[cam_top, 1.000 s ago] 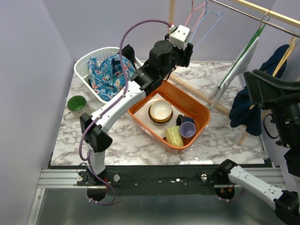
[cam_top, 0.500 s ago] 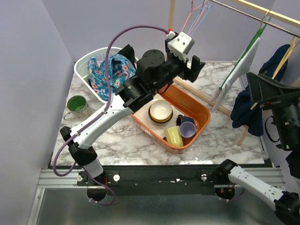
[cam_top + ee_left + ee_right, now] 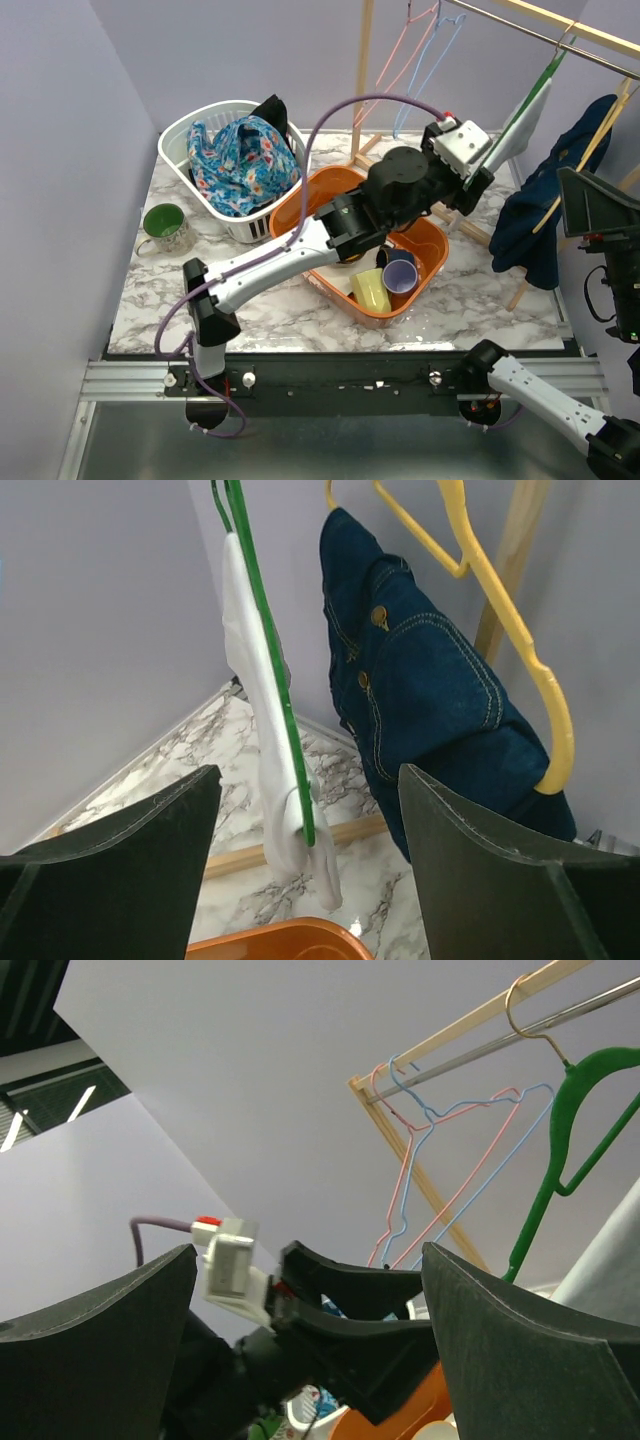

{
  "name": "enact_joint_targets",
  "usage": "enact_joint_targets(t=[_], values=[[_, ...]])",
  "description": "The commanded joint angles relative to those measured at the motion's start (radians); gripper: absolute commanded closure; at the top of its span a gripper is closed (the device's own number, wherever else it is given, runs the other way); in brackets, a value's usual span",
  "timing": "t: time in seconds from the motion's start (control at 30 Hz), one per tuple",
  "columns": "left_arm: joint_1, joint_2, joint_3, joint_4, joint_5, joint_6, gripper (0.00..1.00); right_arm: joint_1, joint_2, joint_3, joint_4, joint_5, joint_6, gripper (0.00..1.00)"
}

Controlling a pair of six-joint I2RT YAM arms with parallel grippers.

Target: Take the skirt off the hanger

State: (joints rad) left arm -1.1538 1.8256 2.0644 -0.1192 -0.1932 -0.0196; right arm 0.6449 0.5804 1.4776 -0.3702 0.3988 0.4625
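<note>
From above, the left jaws are standing wide by the green hanger, past one orange tub (image 3: 432, 238) holding two cups (image 3: 370, 290) on the bench (image 3: 140, 300).

Left wrist: two garments are hanging, one white garment (image 3: 262, 740) on a green hanger (image 3: 270, 660) and one buttoned denim skirt (image 3: 430, 710) on a yellow hanger (image 3: 497, 610).

Right wrist: the right jaws are gaping wide, and two wire hangers (image 3: 412, 1125) are dangling.

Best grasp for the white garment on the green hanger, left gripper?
Loose lower end of the white garment, below the tip of the green hanger. Left gripper straight in, jaws either side: it hangs there as a narrow, free strip.
</note>
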Motion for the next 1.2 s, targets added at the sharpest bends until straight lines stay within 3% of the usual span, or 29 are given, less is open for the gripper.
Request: enact_joint_targets(t=[0.0, 0.13, 0.37, 0.7, 0.8, 0.83, 1.03, 1.17], values=[[-0.018, 0.087, 0.072, 0.059, -0.065, 0.059, 0.19, 0.002, -0.017, -0.013, -0.036, 0.031, -0.008, 0.01], [-0.023, 0.167, 0.166, 0.030, -0.110, 0.086, 0.22, 0.002, -0.027, -0.020, -0.039, 0.026, -0.004, 0.01], [-0.024, 0.241, 0.187, 0.102, -0.229, 0.144, 0.28, 0.002, -0.031, -0.011, -0.052, 0.012, 0.002, 0.01], [-0.021, 0.317, 0.266, 0.102, -0.183, 0.162, 0.44, 0.002, -0.037, -0.016, -0.047, 0.015, -0.001, 0.01], [-0.023, 0.334, 0.299, 0.093, -0.184, 0.168, 0.56, 0.002, -0.034, -0.016, -0.042, 0.014, -0.001, 0.01], [-0.023, 0.334, 0.295, 0.098, -0.186, 0.168, 0.65, 0.002, -0.034, -0.013, -0.041, 0.011, -0.002, 0.01], [-0.021, 0.319, 0.292, 0.115, -0.209, 0.164, 1.00, 0.002, -0.019, -0.005, -0.041, 0.003, -0.007, 0.01], [-0.018, 0.288, 0.260, 0.176, -0.212, 0.158, 1.00, 0.002, -0.013, -0.008, -0.038, 0.000, -0.007, 0.01]])
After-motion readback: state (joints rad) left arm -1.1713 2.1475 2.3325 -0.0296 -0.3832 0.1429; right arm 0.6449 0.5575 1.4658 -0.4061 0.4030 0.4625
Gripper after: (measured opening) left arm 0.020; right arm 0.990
